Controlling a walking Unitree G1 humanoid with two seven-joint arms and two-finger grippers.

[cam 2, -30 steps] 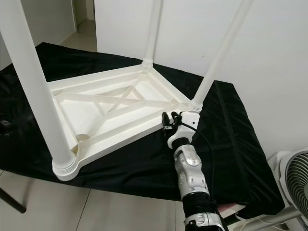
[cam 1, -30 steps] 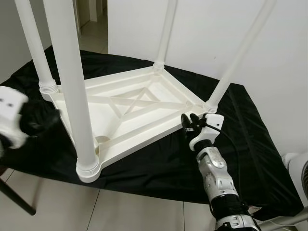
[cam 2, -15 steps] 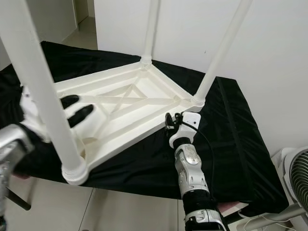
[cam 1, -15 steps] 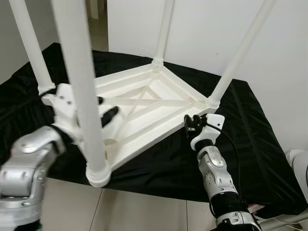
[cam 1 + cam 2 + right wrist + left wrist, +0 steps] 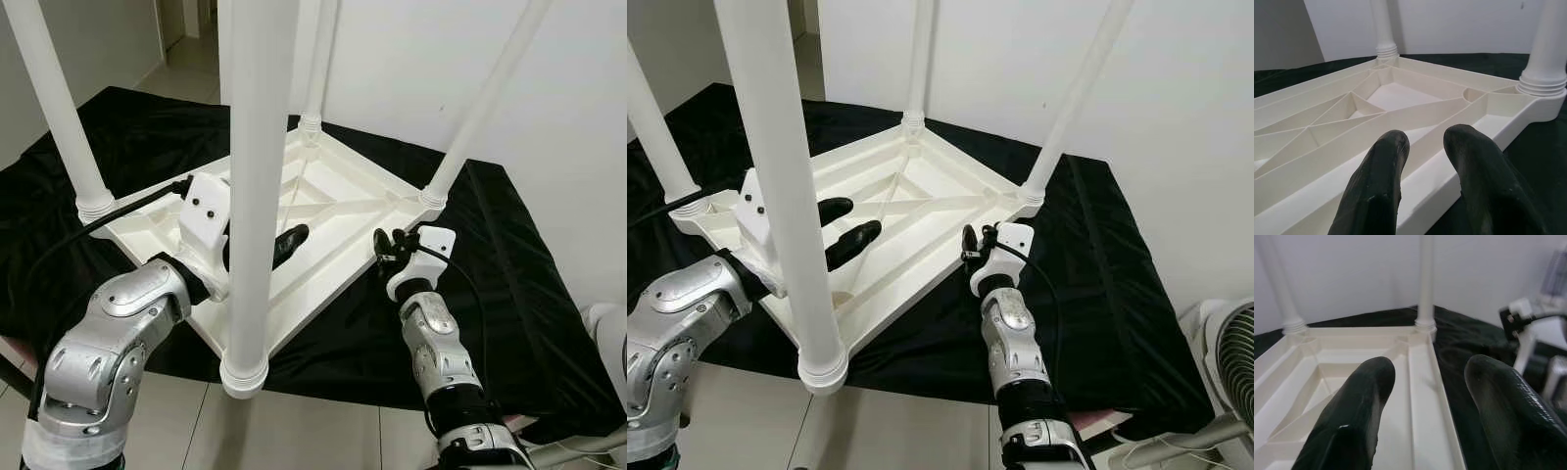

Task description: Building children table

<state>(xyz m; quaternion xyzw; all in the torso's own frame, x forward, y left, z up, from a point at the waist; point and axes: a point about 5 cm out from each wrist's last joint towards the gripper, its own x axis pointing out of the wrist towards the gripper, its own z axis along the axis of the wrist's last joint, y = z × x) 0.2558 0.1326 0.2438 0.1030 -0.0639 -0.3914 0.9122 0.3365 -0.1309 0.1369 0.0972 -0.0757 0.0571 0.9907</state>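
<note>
A white plastic children's table (image 5: pixel 345 192) lies upside down on a black cloth (image 5: pixel 529 284), its legs pointing up. The nearest leg (image 5: pixel 257 176) rises close to the camera. Just behind that leg, my left gripper (image 5: pixel 862 217) hovers open over the ribbed underside (image 5: pixel 1317 377), nothing between its fingers (image 5: pixel 1359 406). My right gripper (image 5: pixel 383 245) is at the table's right rim (image 5: pixel 1459 161), close to the right corner leg (image 5: pixel 478 113). Its fingers (image 5: pixel 1378 181) stand a little apart, just over the rim.
The cloth-covered surface ends at a front edge above the tiled floor (image 5: pixel 304 436). A white wall (image 5: pixel 411 59) stands close behind the table. A fan (image 5: pixel 1229 367) sits on the floor at the lower right. A doorway (image 5: pixel 191 29) opens at the back left.
My left arm has come up from the lower left and reached over the table's underside, fingers open. The table has shifted, so the near leg now stands more to the right. The right gripper stays at the rim.
</note>
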